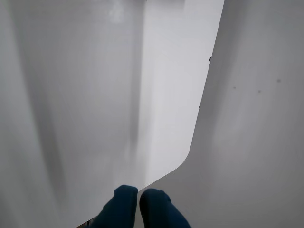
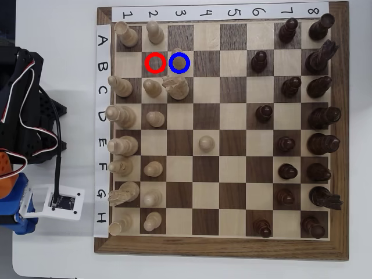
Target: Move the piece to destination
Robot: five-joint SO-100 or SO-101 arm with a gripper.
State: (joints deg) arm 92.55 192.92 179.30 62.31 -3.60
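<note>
Overhead view: small pale tan wooden pawn (image 2: 177,58) stands inside the blue-ringed square (image 2: 180,63), beside the red-ringed square (image 2: 154,63).
Wrist view: blue gripper (image 1: 138,197), jaws closed, empty, over white table (image 1: 247,142); board unseen.

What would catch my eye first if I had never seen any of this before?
In the overhead view, the wooden chessboard full of pale and dark carved pieces fills the picture. A drawn red ring and a drawn blue ring sit side by side near its top left. In the wrist view, the blue two-finger gripper pokes in from below, tips together, over a bare white tabletop.
</note>
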